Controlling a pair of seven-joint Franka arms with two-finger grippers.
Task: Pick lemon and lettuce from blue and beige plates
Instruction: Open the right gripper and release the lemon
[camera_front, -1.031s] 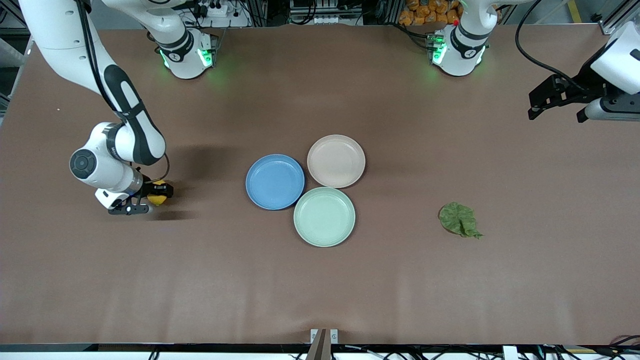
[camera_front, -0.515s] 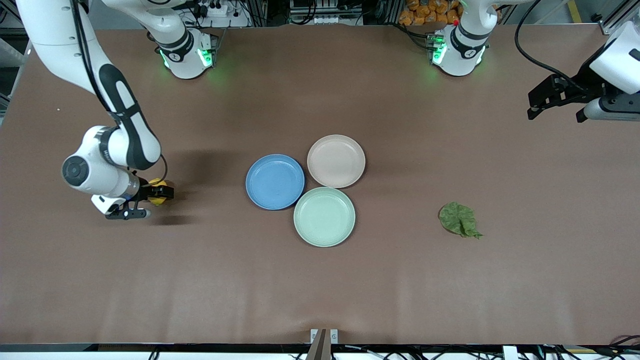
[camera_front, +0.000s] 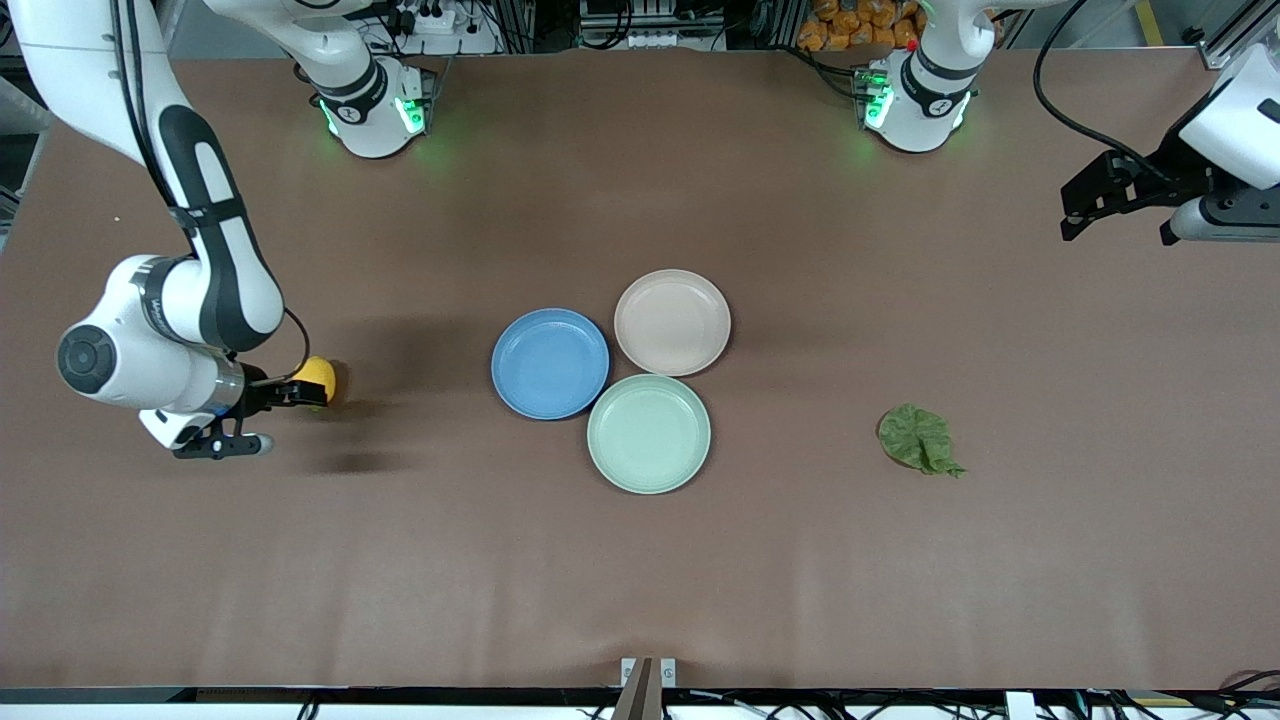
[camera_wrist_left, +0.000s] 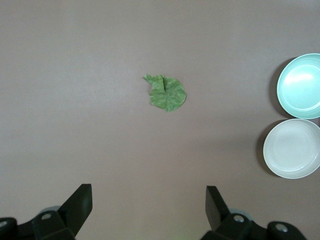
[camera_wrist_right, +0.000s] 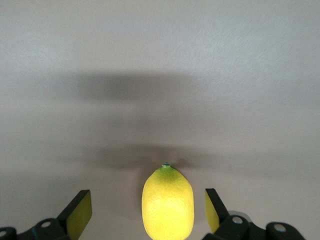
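Clock refs = front view, 12 toward the robot bases.

Plates: blue plate (camera_front: 550, 363), beige plate (camera_front: 672, 322) and mint plate (camera_front: 649, 433) clustered mid-surface, rims touching or nearly so. All three bare.

Lemon (camera_front: 320, 377): on the surface (camera_front: 640, 580), approx 9 o'clock of blue plate, well apart from it, toward right arm's end.

Lettuce (camera_front: 920, 440): flat on surface, approx 4 o'clock of beige plate, well apart, toward left arm's end.

Right hand (camera_front: 288, 418): low over the surface just beside lemon, released. In the right wrist view both fingers (camera_wrist_right: 80, 212) flank the lemon w/ clear gaps either side, no contact.

Left hand (camera_front: 1115, 232): up over left arm's end of the surface, waiting, spread wide, nothing between the fingers.

Key relation: lemon sits approx 2 o'clock of right hand's midpoint. In the right wrist view its long axis runs along the hand's reach line, stem end pointing away from the wrist, so the fingers face its narrow sides. Right arm much nearer to lemon. Left arm nearer to lettuce, which lies approx 7 o'clock of left hand, well apart.

Judgement: both items are off the plates, so task looks about done. Any re-grasp of the lemon needs lowering the hand first, then closing across the short axis. Smooth oval skin, so roll or squirt-out risk if pinch is off-centre.
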